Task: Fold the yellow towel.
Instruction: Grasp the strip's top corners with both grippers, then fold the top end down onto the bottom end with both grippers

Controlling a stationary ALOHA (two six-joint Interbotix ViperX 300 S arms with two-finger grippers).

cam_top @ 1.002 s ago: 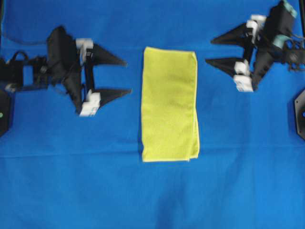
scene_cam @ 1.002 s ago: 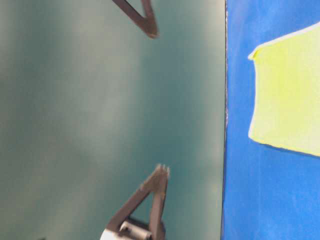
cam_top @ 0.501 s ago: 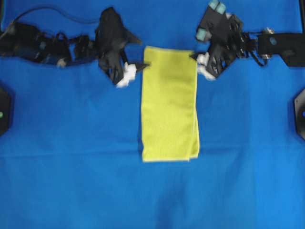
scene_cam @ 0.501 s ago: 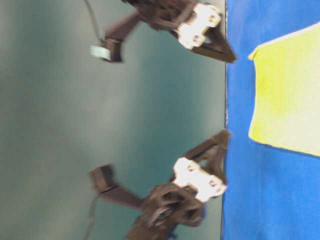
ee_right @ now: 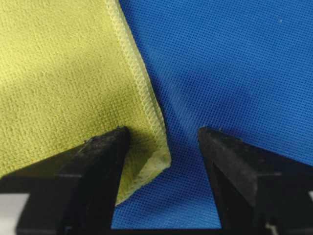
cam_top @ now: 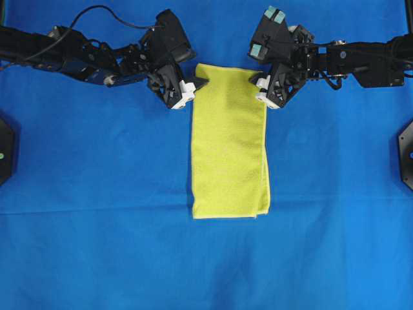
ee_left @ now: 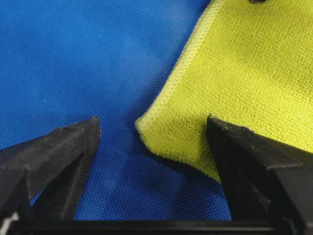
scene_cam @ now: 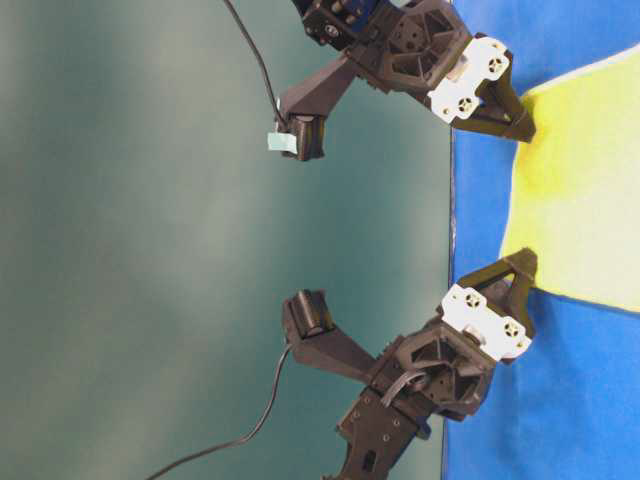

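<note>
The yellow towel lies flat on the blue table cloth as a long folded strip running from far to near. My left gripper is open, pointing down at the towel's far left corner. In the left wrist view that corner sits between the fingers, one fingertip on blue cloth and the other over towel. My right gripper is open at the far right corner, straddling it the same way. In the table-level view, the right gripper and left gripper touch the towel's far edge.
Black fixtures stand at the left edge and right edge of the table. Cables trail behind both arms. A grey-green wall rises behind the table's far edge.
Both arms swung in from the sides to the far end of the towel and tipped down. Each gripper now straddles a far corner. The towel has not moved.
</note>
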